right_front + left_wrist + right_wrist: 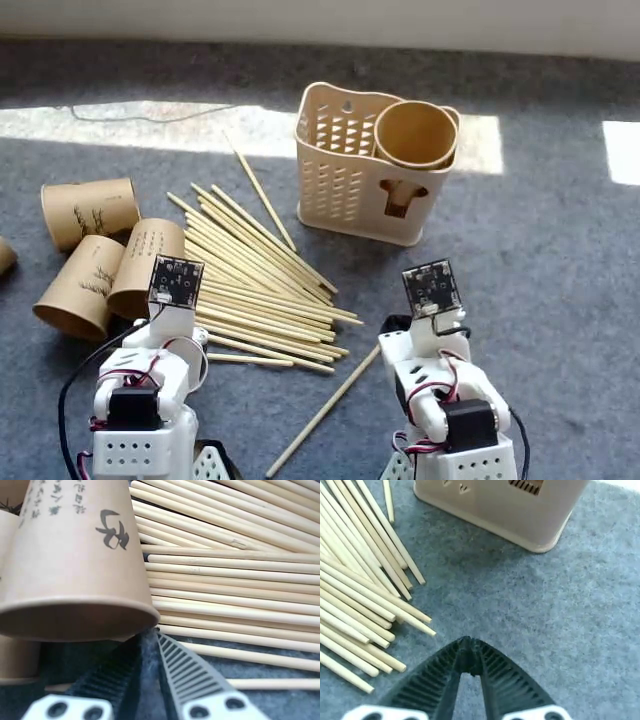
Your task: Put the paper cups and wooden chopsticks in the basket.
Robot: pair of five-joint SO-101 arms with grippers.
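Note:
A cream slotted basket (350, 170) stands at the back with one paper cup (415, 135) upright inside it. Three brown paper cups lie on their sides at the left (88, 212) (80, 287) (148, 265). A fan of wooden chopsticks (260, 280) is spread between them and the basket. My left gripper (152, 634) is shut and empty, its tip right at the rim of the nearest cup (75, 565), beside the chopsticks (230, 585). My right gripper (467, 645) is shut and empty over bare carpet, between the chopstick ends (365, 605) and the basket (505, 505).
One chopstick (325, 408) lies alone between the two arm bases, another (258, 190) angles toward the basket's left side. A further cup's edge (5, 255) shows at the far left. Grey carpet covers the surface, with open room right of the basket.

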